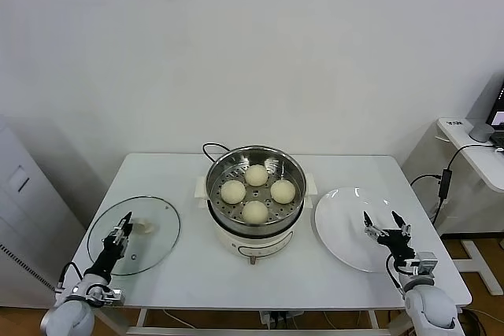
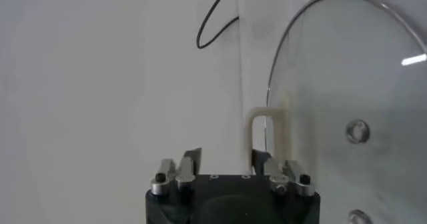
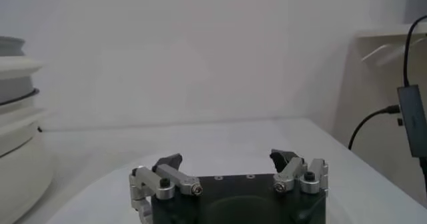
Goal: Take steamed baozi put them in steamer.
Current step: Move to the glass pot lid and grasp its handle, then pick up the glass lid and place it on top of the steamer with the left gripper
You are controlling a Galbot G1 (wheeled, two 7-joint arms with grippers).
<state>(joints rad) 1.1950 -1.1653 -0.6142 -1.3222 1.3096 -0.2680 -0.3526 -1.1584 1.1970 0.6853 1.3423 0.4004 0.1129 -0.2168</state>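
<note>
Left claw point(image 1: 124, 230): low at the tabletop's point(image 1: 181, 273) left front, over the glass lid point(image 1: 157, 243), fingers narrowed, one just beside the lid's white handle point(image 2: 265, 133); grip on the handle cannot be told. Right claw point(image 1: 385, 230): above the white plate point(image 1: 339, 222), fingers spread wide, nothing between them.

Steamed baozi point(image 1: 256, 193): four, all inside the steamer point(image 1: 223, 169), mid-tabletop.

Head view only: baozi, plate outline, both arms together. Left wrist view only: lid handle point(image 2: 265, 133) close up. Right wrist view only: steamer's white base point(image 3: 17, 145) from the side.

Writing: small label on the side desk, unreadable.
</note>
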